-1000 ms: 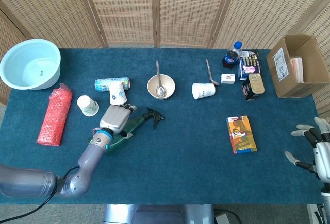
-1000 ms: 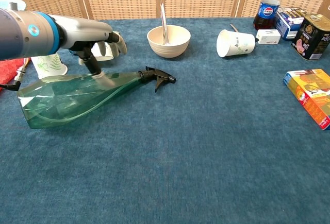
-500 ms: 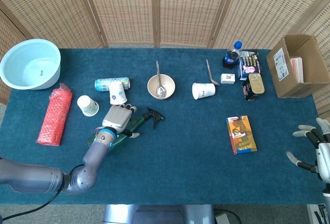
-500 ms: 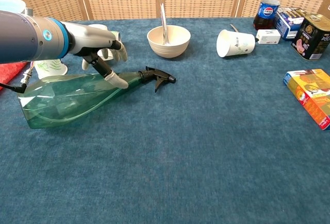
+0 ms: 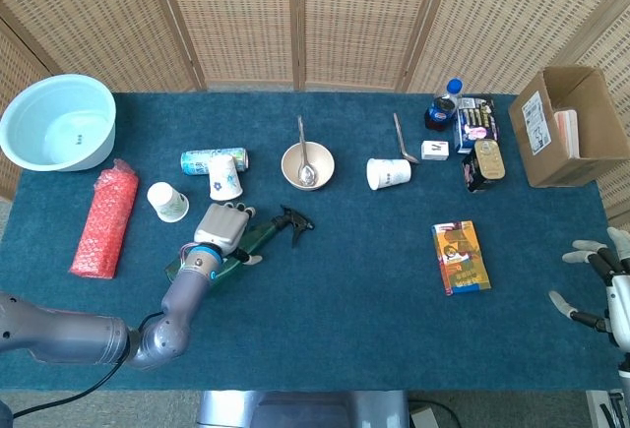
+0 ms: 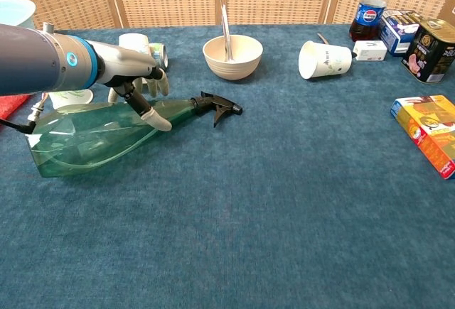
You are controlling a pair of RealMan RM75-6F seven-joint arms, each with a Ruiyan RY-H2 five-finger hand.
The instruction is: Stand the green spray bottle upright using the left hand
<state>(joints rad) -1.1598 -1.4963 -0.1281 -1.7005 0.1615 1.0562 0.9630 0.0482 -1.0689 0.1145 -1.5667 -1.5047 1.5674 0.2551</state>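
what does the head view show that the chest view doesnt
Only the head view shows the right hand, open at the table's near right corner, the cardboard box and the whole red bubble-wrap roll. Only the chest view shows the left hand's fingertip resting on the side of the bottle. Both show the green spray bottle lying on its side, the left hand over it, the bowl with a spoon and the tipped paper cup.

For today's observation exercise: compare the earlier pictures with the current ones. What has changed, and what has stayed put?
The left robot hand has settled lower on the lying spray bottle, fingers draped over. The right robot hand has drawn back slightly toward the table edge. The bottle, bowl and cups have not moved.
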